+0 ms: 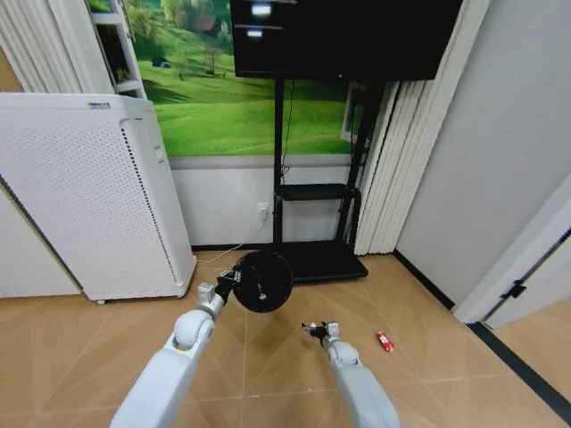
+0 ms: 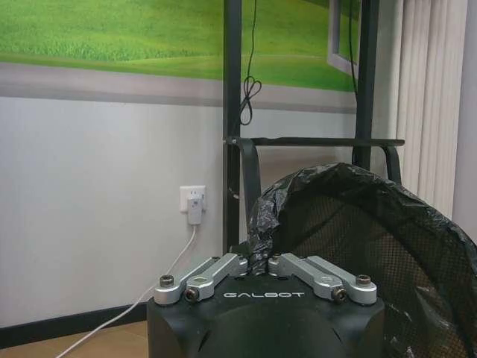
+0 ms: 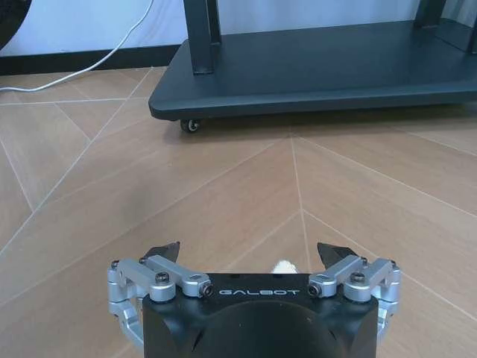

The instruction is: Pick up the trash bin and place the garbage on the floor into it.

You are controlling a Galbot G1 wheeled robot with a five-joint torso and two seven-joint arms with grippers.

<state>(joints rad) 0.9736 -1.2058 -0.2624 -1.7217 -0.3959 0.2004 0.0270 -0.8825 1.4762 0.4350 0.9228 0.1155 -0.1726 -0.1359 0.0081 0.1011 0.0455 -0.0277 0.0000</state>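
Parquet floor [image 1: 428,357] with TV stand [image 1: 312,259] behind; small red packet [image 1: 384,341] lies right of the right end effector [image 1: 318,331]. Left end effector [image 2: 261,262] is clamped on the trash bin [image 1: 262,280] rim, bin held off the floor, tipped sideways. Right end effector spread wide, low over the floor, something white between its fingers.

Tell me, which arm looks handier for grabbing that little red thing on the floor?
The right. Its gripper hangs open and low over the floor, close to the red packet. The left gripper is shut on the trash bin, so it's occupied.

Green meadow mural [image 1: 232,107], black stand [image 1: 317,259]
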